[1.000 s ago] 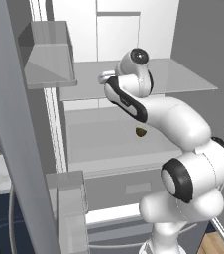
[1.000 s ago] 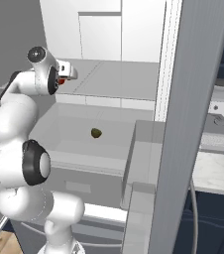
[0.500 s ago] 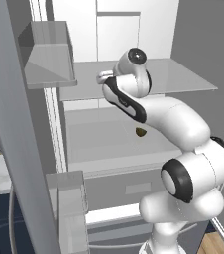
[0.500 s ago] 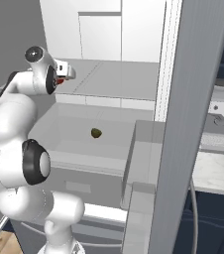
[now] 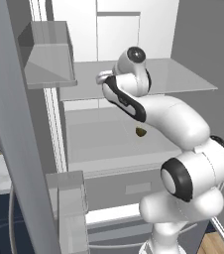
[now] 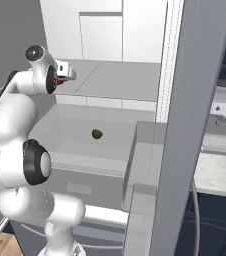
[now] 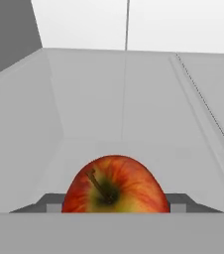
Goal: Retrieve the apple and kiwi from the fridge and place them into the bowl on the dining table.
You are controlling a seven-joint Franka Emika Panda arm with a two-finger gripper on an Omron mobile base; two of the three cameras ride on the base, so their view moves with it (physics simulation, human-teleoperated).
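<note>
Apple [image 7: 115, 186] — red-orange, stem up

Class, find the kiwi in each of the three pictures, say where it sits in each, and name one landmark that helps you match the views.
Left base view: the kiwi lies on the lower fridge shelf, just right of centre, just clear of the arm.
Right base view: the kiwi lies left of centre on that same shelf.
Hand view: no kiwi here; the apple sits at bottom centre.
Shared landmark: the fridge's upper shelf.

A kitchen: open fridge [image 5: 134, 74] with grey shelves centre frame, marble counter [image 6: 220, 175] at the right edge.
</note>
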